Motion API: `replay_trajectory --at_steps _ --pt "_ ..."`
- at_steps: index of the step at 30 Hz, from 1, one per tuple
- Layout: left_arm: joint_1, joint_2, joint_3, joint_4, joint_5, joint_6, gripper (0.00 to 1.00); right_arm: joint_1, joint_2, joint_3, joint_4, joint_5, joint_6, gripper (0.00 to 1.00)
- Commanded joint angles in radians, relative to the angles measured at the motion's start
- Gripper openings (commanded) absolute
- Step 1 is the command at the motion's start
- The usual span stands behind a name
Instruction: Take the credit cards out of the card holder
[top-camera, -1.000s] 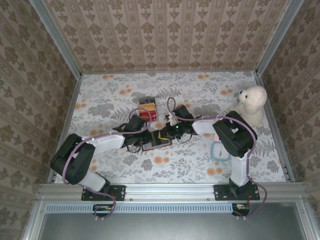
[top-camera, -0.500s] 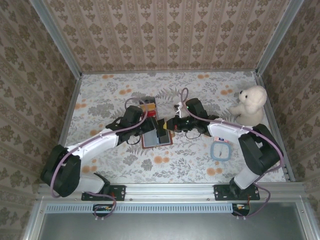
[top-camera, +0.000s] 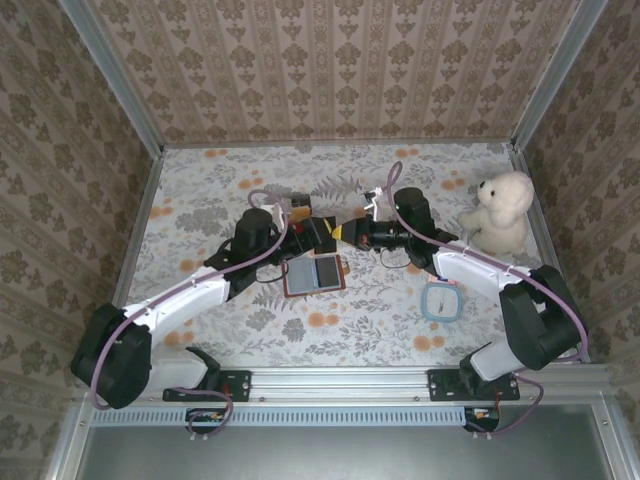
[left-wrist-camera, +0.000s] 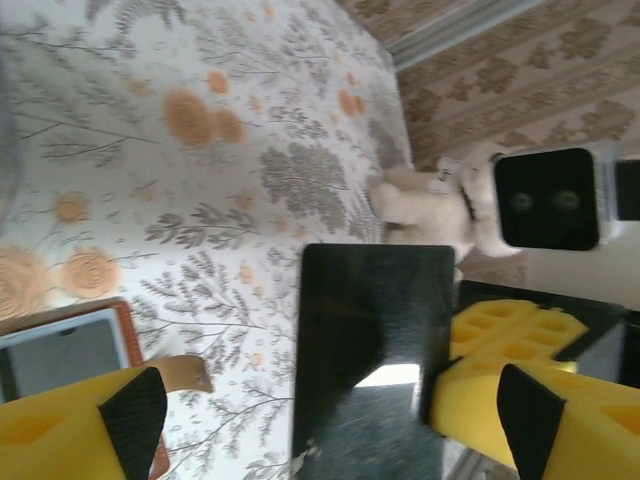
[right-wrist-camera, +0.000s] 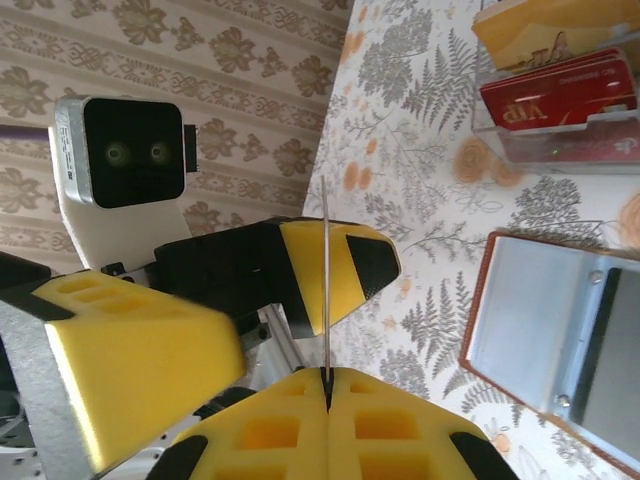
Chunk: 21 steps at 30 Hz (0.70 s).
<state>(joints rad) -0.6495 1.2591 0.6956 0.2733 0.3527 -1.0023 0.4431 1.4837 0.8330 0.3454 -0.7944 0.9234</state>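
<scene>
Card (left-wrist-camera: 375, 330) looks thin, stiff, slick — pinch its flat faces near an edge; right claw (right-wrist-camera: 327, 385) clamps it, left claw (left-wrist-camera: 330, 410) gapes wide; card holder (top-camera: 313, 275) lies open on the table (top-camera: 200, 200), just nearer.

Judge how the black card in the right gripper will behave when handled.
The black card is probably stiff: seen edge-on, it runs straight up from the right gripper. Its glossy, reflecting face suggests it could slip in a pinch. Being so thin, it is likely light and awkward to pick up once laid flat.
</scene>
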Motion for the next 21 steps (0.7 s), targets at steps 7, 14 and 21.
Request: replay_trajectory --at_steps 7,14,21 --pt "0.002 0.016 -0.053 0.307 0.126 -0.097 0.54 -0.018 -0.019 -0.027 0.109 -0.070 0.089 0.04" --pt "0.004 0.013 -0.082 0.367 0.132 -0.118 0.30 -0.024 -0.003 -0.034 0.107 -0.065 0.088 0.04" --pt "0.014 -0.013 -0.113 0.408 0.104 -0.120 0.05 -0.039 0.019 -0.022 0.076 -0.064 0.067 0.09"
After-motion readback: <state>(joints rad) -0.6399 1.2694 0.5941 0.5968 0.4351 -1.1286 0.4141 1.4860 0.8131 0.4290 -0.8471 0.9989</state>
